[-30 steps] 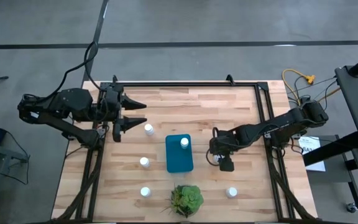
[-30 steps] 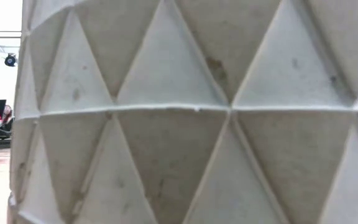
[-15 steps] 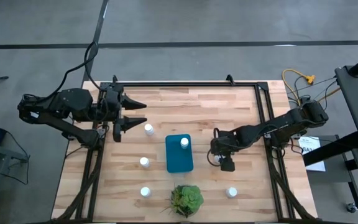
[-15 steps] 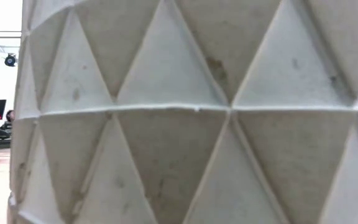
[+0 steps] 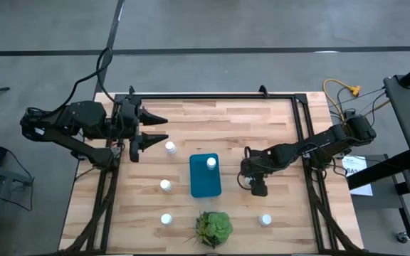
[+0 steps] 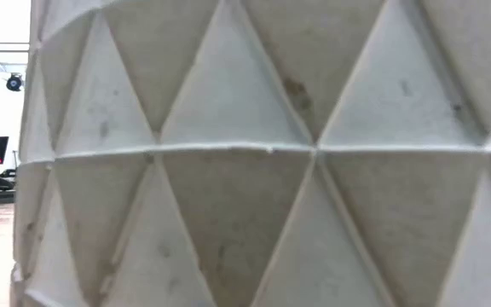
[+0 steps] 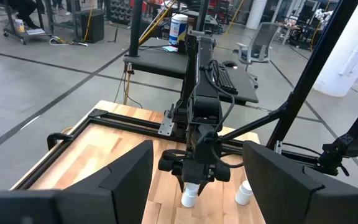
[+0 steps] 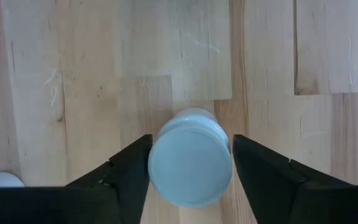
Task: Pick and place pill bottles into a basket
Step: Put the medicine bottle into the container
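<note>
Right gripper point(image 8: 190, 163): open, fingers one on each side of a pill bottle point(image 8: 190, 165) standing on the worktop point(image 5: 276, 128), seen cap-up from straight above. You cannot tell from the right wrist view whether the pads touch its sides; treat it as not yet grasped.
Key relation: bottle sits squarely between the two fingers, long axis vertical, in line with the wrist's downward look. Judgement: closing in place looks enough; no sideways correction appears needed.
Location of that bottle: right half of the worktop, roughly midway between far and near edges; hidden under the arm in the high view.
Basket point(image 5: 205, 175): teal, near the worktop's centre, left of your right gripper point(image 5: 253, 180). One bottle point(image 5: 211, 163) already stands inside, toward its far end.
Loose bottles: one point(image 5: 169, 147) just off the basket's far-left corner; one point(image 5: 165, 185) left of the basket; one point(image 5: 166, 219) toward the near-left corner; one point(image 5: 264, 220) toward the near edge, right of the plant point(image 5: 213, 227).
Left gripper point(image 5: 157, 129): open, holding nothing, waiting over the far-left part of the worktop. Nearest loose bottle to it is the one off the basket's far-left corner.
Nearer arm: right arm for the straddled bottle; left arm for the three on the left side.
Low view: filled by a pale faceted surface point(image 6: 262, 153); nothing of use to you.
Writing: none legible on bottles, caps or basket.
</note>
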Motion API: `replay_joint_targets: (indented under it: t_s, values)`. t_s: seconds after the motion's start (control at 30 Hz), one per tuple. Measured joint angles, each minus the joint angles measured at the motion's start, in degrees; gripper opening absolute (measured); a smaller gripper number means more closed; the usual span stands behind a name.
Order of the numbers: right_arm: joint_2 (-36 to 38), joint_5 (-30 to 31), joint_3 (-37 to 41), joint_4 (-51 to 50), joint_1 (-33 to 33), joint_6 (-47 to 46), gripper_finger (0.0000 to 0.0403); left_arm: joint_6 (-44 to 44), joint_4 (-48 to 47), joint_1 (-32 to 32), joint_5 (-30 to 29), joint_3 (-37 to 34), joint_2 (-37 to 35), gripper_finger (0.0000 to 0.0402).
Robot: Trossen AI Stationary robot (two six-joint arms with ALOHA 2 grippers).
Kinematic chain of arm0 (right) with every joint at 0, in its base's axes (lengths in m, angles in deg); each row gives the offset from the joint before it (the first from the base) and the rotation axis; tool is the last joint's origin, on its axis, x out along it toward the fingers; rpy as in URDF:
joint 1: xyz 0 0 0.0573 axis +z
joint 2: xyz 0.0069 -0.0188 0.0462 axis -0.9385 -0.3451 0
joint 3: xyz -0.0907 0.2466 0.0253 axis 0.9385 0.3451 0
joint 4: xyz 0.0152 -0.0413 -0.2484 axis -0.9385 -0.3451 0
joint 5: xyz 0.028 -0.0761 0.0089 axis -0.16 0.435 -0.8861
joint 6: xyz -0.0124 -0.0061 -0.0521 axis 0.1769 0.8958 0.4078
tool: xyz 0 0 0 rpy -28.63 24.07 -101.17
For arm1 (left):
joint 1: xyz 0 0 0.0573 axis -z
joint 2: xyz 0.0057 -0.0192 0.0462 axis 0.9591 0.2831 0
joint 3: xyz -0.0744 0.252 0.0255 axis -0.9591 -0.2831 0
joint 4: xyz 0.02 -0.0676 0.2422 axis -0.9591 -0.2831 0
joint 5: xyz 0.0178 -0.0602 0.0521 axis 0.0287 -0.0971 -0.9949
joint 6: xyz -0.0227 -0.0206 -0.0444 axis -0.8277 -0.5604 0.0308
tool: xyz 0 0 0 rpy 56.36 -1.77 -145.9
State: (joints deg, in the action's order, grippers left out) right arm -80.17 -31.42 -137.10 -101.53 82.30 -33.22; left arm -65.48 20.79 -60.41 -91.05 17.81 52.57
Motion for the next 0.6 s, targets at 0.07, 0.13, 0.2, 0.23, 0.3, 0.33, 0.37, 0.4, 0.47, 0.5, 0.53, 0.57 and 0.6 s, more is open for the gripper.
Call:
replay_joint_targets:
  t_s: [0.07,0.13,0.2,0.23,0.3,0.33,0.37,0.4,0.47,0.5,0.53,0.57,0.6]
  values:
    - [0.0,0.0,0.0,0.1,0.0,-0.1,0.0185,0.0,0.0,0.0,0.0,0.0,0.0,0.0231]
    - [0.0,0.0,-0.1,0.2,0.0,-1.0,0.0166,0.0,0.0,0.0,0.0,0.0,0.0,0.0231]
    - [0.1,-0.2,-0.2,0.5,-0.1,-1.7,0.0149,0.0,0.0,0.0,0.0,0.0,0.0,0.0231]
    - [0.1,-0.2,-0.3,0.5,-0.1,-1.9,0.0148,0.0,0.0,0.0,0.0,0.0,0.0,0.0231]
    - [0.0,-0.3,-0.6,0.3,-0.1,-2.2,0.0148,0.0,0.0,0.0,0.0,0.0,0.0,0.0231]
    - [0.0,-0.4,-0.8,0.2,-0.1,-2.4,0.0148,0.0,0.0,0.0,0.0,0.0,0.0,0.0231]
    - [-0.1,-0.4,-1.1,0.1,-0.1,-2.5,0.0148,0.0,0.0,0.0,0.0,0.0,0.0,0.0231]
    - [-0.1,-0.5,-1.5,0.1,-0.1,-2.5,0.0148,0.0,0.0,0.0,0.0,0.0,0.0,0.0231]
    - [-0.1,-0.4,-2.4,0.1,-0.1,-2.4,0.0148,0.0,0.0,0.0,0.0,0.0,0.0,0.0231]
    - [-0.1,-0.4,-2.8,0.1,-0.1,-2.4,0.0148,0.0,0.0,0.0,0.0,0.0,0.0,0.0231]
    - [-0.1,-0.4,-3.3,0.0,-0.1,-2.4,0.0148,0.0,0.0,0.0,0.0,0.0,0.0,0.0231]
    - [-0.1,-0.4,-3.8,-0.2,-0.1,-2.4,0.0148,0.0,0.0,0.0,0.0,0.0,0.0,0.0231]
    - [-0.1,-0.4,-4.4,-0.4,-0.1,-2.4,0.0148,0.0,0.0,0.0,0.0,0.0,0.0,0.0231]
